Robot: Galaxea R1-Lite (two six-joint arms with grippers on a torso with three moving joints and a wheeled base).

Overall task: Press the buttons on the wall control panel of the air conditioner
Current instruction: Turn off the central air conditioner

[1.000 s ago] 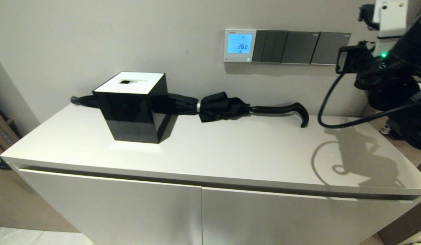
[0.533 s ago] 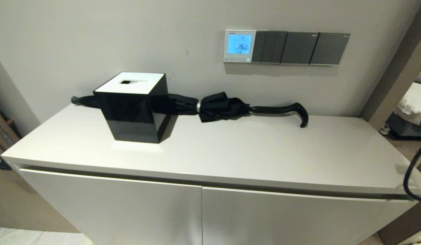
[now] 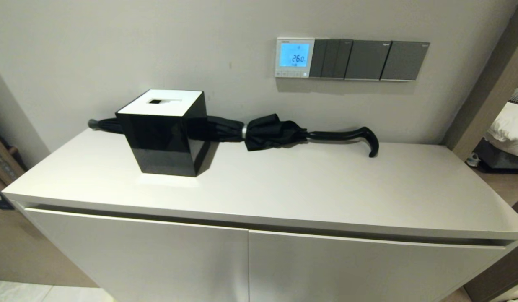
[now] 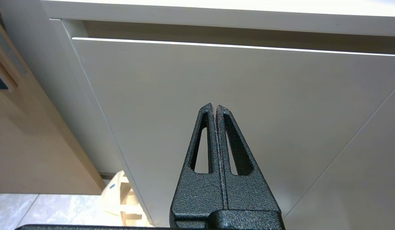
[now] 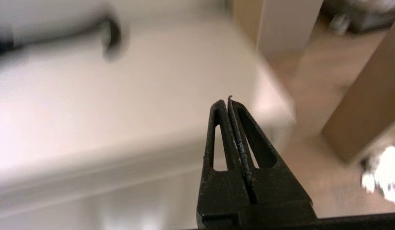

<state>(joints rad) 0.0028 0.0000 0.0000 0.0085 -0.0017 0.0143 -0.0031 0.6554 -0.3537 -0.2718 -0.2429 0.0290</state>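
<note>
The air conditioner's wall control panel (image 3: 295,57) hangs on the wall, white-framed, its screen lit blue with 26.0. The row of tiny pale buttons (image 3: 291,74) runs along its bottom edge. Neither arm shows in the head view. My left gripper (image 4: 215,107) is shut and empty, parked low in front of the cabinet door. My right gripper (image 5: 228,101) is shut and empty, off the cabinet's right end, near its front right corner, far from the panel.
Dark grey switch plates (image 3: 368,59) adjoin the panel on the right. On the white cabinet top (image 3: 284,184) stand a black tissue box (image 3: 164,132) and a folded black umbrella (image 3: 275,131) with a curved handle (image 5: 112,33) along the wall.
My right arm has withdrawn from near the switch plates, down and right, out of the head view. The panel still reads 26.0.
</note>
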